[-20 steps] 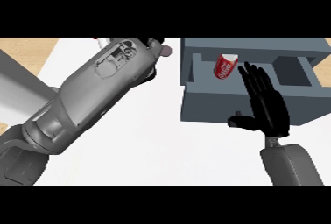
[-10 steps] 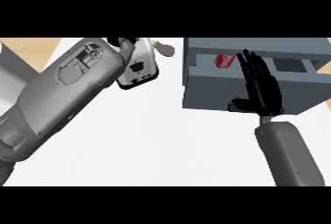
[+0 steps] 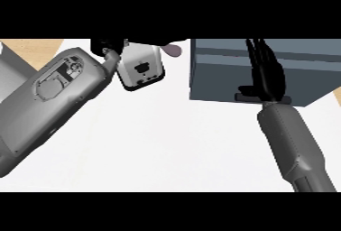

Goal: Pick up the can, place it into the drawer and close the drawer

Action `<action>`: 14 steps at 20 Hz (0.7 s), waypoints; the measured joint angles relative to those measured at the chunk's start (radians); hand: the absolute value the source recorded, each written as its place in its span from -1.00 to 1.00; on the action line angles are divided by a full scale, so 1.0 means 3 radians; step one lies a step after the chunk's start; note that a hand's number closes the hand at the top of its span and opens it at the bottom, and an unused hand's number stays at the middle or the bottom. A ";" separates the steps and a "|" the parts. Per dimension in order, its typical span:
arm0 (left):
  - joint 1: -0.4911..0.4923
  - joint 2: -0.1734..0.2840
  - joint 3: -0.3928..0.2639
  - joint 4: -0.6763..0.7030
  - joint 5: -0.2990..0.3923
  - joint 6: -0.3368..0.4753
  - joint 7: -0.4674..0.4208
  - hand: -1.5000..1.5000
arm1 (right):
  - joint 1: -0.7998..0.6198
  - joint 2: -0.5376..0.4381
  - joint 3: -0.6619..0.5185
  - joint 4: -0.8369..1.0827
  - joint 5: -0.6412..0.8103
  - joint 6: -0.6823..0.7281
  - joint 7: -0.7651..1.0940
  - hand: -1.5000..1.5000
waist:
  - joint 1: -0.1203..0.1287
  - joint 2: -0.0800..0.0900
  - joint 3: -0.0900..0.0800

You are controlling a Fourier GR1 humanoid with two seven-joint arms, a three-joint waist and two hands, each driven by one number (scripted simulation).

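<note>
One right hand (image 3: 265,74) lays straight fingers (image 3: 256,54) against the drawer (image 3: 220,76).

Light is bright and even, with no clear source. The white counter (image 3: 166,140) looks almost washed out, with hardly any shadow. The grey drawer (image 3: 220,76) front is shaded darker below its top. Edges stay undistorted.

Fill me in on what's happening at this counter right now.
The robot's right hand lies flat, fingers straight, against the front of the grey drawer, which looks pushed shut or nearly so. No can shows; it may be inside. The left forearm reaches across the white counter at upper left, its hand mostly out of view.
</note>
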 measured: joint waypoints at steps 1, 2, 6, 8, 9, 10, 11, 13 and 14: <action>0.0075 0.0006 -0.0001 -0.0058 -0.0008 0.0006 -0.0010 -1.00 | -0.0082 -0.0010 -0.0031 0.0117 0.0006 -0.0042 0.0001 -1.00 | 0.0003 0.0007 0.0004; 0.0117 0.0026 -0.0012 -0.0119 -0.0026 0.0014 0.0009 -1.00 | -0.0149 -0.0011 -0.0061 0.0229 0.0015 -0.0104 0.0005 -1.00 | 0.0005 0.0009 0.0005; 0.0300 0.0103 -0.0007 -0.0306 -0.0081 0.0007 0.0015 -1.00 | -0.0498 -0.0027 -0.0161 0.0674 0.0030 -0.0210 0.0024 -1.00 | 0.0027 0.0043 0.0026; 0.0369 0.0136 0.0004 -0.0393 -0.0100 0.0005 0.0025 -1.00 | -0.0605 -0.0039 -0.0206 0.0825 0.0020 -0.0293 0.0020 -1.00 | 0.0028 0.0041 0.0028; 0.0420 0.0154 0.0012 -0.0435 -0.0108 0.0001 0.0010 -1.00 | -0.0674 -0.0050 -0.0218 0.0900 0.0041 -0.0314 0.0052 -1.00 | 0.0031 0.0043 0.0028; 0.0490 0.0172 0.0010 -0.0479 -0.0114 -0.0015 -0.0022 -1.00 | -0.0731 -0.0076 -0.0238 0.0965 0.0048 -0.0323 0.0072 -1.00 | 0.0051 0.0051 0.0028; 0.0523 0.0157 0.0008 -0.0499 -0.0129 -0.0009 -0.0034 -1.00 | -0.0805 -0.0086 -0.0244 0.1048 0.0066 -0.0319 0.0089 -1.00 | 0.0046 0.0059 0.0031; 0.0604 0.0183 0.0004 -0.0590 -0.0161 0.0019 -0.0031 -1.00 | -0.0906 -0.0119 -0.0274 0.1180 0.0063 -0.0317 0.0074 -1.00 | 0.0057 0.0062 0.0034; 0.0657 0.0183 0.0014 -0.0590 -0.0166 0.0002 -0.0063 -1.00 | -0.0964 -0.0121 -0.0286 0.1241 0.0060 -0.0302 0.0070 -1.00 | 0.0049 0.0071 0.0037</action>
